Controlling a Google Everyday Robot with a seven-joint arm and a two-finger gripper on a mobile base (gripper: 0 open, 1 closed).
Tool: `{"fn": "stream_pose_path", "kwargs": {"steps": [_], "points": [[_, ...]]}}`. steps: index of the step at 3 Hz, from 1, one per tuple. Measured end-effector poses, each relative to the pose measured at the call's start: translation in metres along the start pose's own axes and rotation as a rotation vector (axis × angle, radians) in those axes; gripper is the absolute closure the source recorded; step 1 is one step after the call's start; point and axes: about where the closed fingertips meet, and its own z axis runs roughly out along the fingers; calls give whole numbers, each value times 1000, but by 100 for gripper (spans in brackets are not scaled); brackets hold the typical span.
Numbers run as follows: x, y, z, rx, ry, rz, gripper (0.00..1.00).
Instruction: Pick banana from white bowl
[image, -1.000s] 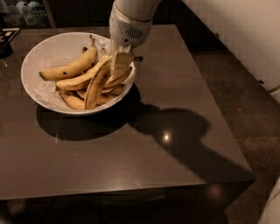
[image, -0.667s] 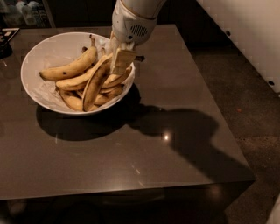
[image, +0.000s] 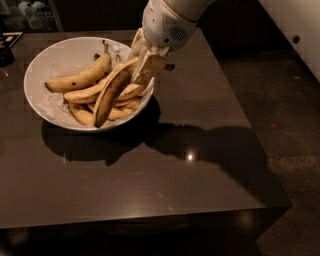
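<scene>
So the gripper (image: 143, 66) is down at the right side of the white bowl (image: 36, 67), hanging off the chunky white wrist that comes in from the top of the camera view. Its tan fingers (image: 151, 64) are clamped around the upper end of the banana (image: 111, 94), the big long one with the darker edge. That banana sits at a steep slant. Its top end is up in the gripper near the bowl's right rim, and its lower end points down-left and rests over the pile close to the front rim. I can't quite make out exactly where the pads meet the peel because the wrist hides part of it, but it looks like a proper grasp.

Rest of the bowl: a paler spotted banana (image: 82, 78) lies across the middle toward the left with its stem sticking up at the back. A few shorter bananas (image: 122, 106) are stacked under the big one. The back-left inner wall of the bowl is bare white.

The bowl sits on the back-left part of a dark glossy table (image: 175, 170), and the arm throws a big shadow (image: 215, 150) across the table to the right. There's speckled floor (image: 285, 100) past the right edge.
</scene>
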Motion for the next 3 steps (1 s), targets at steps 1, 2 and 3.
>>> {"fn": "stream_pose_path", "kwargs": {"steps": [1,2,3], "points": [[-1,23,-17,23,-62,-7,100],[-1,54,-35,53,-96,19,100],[-2,80,-46,69,-102,34,100]]}}
